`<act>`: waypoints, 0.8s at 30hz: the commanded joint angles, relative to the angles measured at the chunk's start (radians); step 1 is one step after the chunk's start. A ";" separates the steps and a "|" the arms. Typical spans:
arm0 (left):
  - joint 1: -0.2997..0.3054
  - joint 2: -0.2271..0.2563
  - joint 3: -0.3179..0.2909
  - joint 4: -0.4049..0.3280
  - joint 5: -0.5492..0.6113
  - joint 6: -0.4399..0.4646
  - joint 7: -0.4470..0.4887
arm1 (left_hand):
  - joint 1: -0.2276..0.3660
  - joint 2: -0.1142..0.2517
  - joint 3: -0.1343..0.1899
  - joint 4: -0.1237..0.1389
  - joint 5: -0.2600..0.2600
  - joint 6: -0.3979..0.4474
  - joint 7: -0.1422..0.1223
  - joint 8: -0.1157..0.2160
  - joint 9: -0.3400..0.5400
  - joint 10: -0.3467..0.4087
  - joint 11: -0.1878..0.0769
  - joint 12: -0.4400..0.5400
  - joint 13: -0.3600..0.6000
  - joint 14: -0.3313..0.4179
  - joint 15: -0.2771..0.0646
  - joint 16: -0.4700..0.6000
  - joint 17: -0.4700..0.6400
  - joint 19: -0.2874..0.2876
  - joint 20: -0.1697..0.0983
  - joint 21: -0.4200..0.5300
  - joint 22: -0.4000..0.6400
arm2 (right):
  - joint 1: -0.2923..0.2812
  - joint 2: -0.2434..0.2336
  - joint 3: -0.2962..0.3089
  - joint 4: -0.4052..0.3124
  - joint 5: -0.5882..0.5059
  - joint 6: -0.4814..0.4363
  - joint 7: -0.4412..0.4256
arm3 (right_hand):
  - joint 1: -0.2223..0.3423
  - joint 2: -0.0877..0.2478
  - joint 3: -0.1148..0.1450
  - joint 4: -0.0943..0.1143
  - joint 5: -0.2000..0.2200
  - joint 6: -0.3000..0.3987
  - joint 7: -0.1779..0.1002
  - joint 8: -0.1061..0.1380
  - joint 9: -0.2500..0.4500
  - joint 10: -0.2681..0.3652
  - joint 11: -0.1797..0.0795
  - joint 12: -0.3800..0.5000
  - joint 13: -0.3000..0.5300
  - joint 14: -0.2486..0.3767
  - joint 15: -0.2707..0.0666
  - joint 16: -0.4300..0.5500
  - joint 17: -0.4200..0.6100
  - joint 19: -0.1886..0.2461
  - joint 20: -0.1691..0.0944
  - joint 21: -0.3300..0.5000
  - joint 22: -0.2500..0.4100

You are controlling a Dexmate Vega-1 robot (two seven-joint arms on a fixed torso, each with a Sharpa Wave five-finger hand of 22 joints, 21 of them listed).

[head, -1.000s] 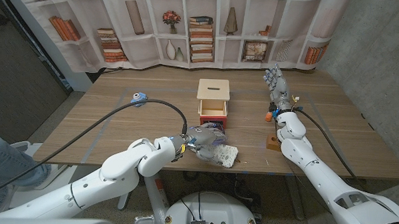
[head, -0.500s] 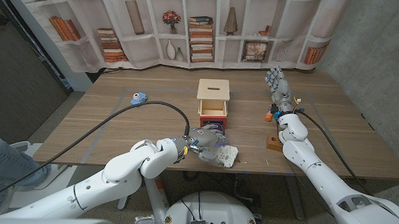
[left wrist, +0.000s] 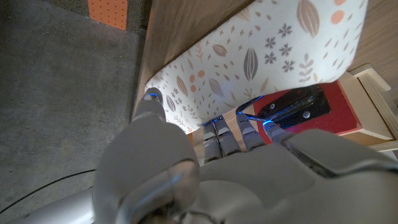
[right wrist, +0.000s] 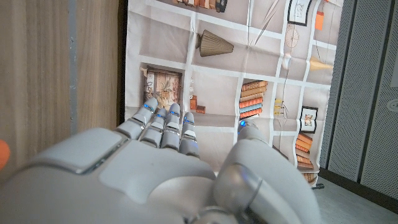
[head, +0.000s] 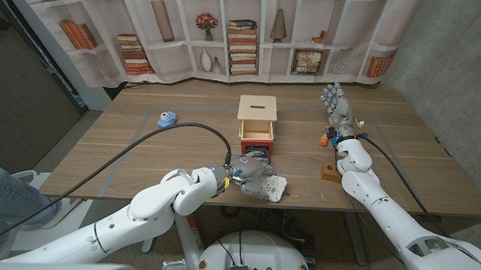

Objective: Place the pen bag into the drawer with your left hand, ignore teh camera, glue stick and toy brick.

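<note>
White patterned fabric, the pen bag [head: 269, 186] lies near the desk's [head: 128, 151] front edge, just before the open wooden drawer [head: 256, 138]; the left hand [head: 246, 171] grips it, fingers curled over its top; the left wrist view adds leaf and berry prints [left wrist: 249, 56] and the drawer's red lining [left wrist: 339, 109]; the right hand [head: 335, 102] stands spread, holding nothing, beside an orange toy brick [head: 324, 140].
</note>
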 commanded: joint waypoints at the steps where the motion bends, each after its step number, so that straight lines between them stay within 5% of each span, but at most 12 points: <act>1: 0.005 -0.028 0.016 0.017 0.050 0.023 0.044 | 0.032 0.018 0.019 -0.004 0.000 0.038 -0.008 0.010 0.005 0.038 -0.013 0.008 0.004 0.027 -0.069 0.011 0.000 0.015 -0.003 0.010 0.004 | -0.009 -0.002 0.007 0.010 0.009 0.006 0.005 | 0.004 0.009 0.001 -0.008 0.002 0.007 -0.002 -0.005 0.003 0.013 -0.003 -0.004 0.003 0.011 -0.003 -0.003 0.005 0.008 -0.002 -0.004 0.005; 11: 0.017 -0.044 0.023 0.023 0.077 0.039 0.083 | 0.100 0.072 0.050 -0.013 -0.026 0.133 -0.025 0.030 0.005 0.138 -0.027 0.012 0.004 0.085 -0.093 0.016 -0.001 0.058 -0.010 0.015 0.003 | -0.016 -0.003 0.013 0.016 0.016 0.012 0.011 | 0.003 0.009 0.000 -0.009 0.002 0.008 -0.003 -0.005 0.003 0.014 -0.003 -0.004 0.003 0.013 -0.003 -0.002 0.005 0.010 -0.002 -0.008 0.005; 16: 0.017 -0.048 0.025 0.029 0.081 0.032 0.103 | 0.151 0.099 0.071 -0.020 -0.064 0.244 -0.052 0.058 0.003 0.247 -0.036 0.016 0.004 0.139 -0.124 0.015 -0.003 0.080 -0.031 0.012 0.002 | -0.020 -0.003 0.016 0.017 0.020 0.017 0.013 | 0.002 0.009 0.000 -0.009 0.002 0.008 -0.003 -0.004 0.003 0.013 -0.006 -0.004 0.003 0.013 -0.002 -0.003 0.005 0.010 -0.001 -0.009 0.005; 24: 0.011 -0.053 0.027 0.037 0.079 0.025 0.109 | 0.203 0.106 0.090 -0.027 -0.110 0.373 -0.074 0.090 0.000 0.359 -0.035 0.013 0.004 0.188 -0.141 0.008 -0.005 0.115 -0.033 0.012 0.002 | -0.022 -0.003 0.020 0.022 0.024 0.019 0.013 | 0.001 0.009 -0.001 -0.009 0.002 0.008 -0.004 -0.004 0.003 0.014 -0.004 -0.004 0.004 0.014 -0.002 -0.002 0.005 0.011 0.000 -0.012 0.005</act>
